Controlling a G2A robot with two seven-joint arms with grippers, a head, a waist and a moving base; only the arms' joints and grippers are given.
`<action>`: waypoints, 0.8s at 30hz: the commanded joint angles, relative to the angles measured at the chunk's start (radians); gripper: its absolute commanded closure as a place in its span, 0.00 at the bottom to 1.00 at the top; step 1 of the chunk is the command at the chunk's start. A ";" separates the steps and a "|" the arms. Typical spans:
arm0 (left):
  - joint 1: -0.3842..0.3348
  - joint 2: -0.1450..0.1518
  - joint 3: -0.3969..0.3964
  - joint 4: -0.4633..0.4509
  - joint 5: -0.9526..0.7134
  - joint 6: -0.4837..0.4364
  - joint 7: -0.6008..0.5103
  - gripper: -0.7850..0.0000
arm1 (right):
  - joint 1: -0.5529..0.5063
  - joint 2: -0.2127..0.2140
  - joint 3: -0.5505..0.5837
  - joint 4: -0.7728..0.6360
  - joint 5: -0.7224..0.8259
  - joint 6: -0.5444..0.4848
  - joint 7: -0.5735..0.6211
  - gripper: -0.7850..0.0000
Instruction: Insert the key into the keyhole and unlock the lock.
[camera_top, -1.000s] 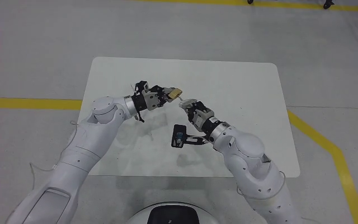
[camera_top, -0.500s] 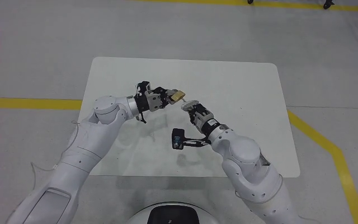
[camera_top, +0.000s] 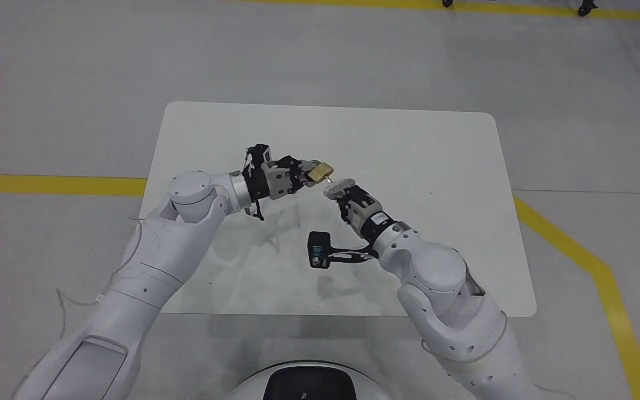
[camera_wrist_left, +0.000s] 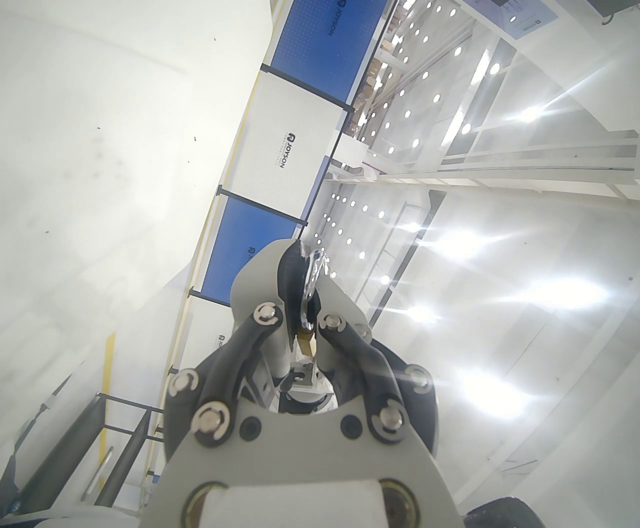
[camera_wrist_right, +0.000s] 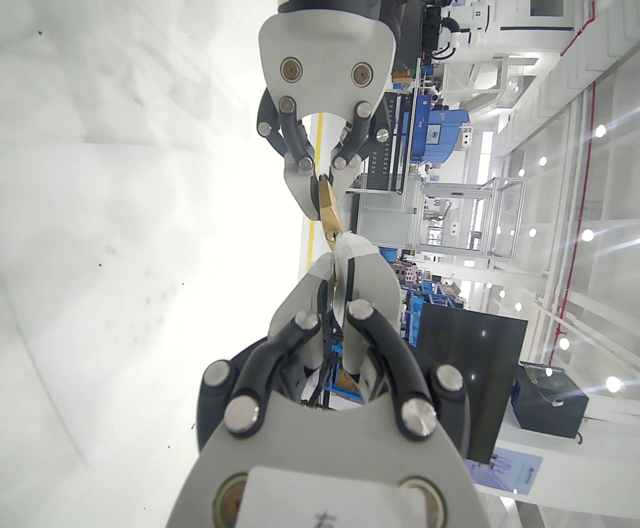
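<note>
While the left jaws pinch a brass lock (camera_top: 318, 172) above the surface (camera_top: 430, 150), the right jaws, pressed together, touch its keyhole.

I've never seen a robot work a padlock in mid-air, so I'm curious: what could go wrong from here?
The lock is held above the table, pinched only at one end by the left hand. A sideways push might twist it or knock it loose. The right hand meets the lock's keyhole end with the key hidden between its fingertips, so a slightly wrong angle could jam it.
</note>
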 joint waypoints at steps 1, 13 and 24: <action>0.001 0.000 -0.001 -0.003 0.003 -0.001 0.001 1.00 | 0.000 0.001 -0.002 -0.001 -0.023 0.009 0.001 1.00; 0.008 -0.001 -0.013 -0.008 -0.011 -0.008 0.020 1.00 | -0.002 0.002 -0.006 0.001 -0.054 0.024 0.007 1.00; 0.008 -0.001 -0.013 -0.008 -0.011 -0.008 0.020 1.00 | -0.002 0.002 -0.006 0.001 -0.054 0.024 0.007 1.00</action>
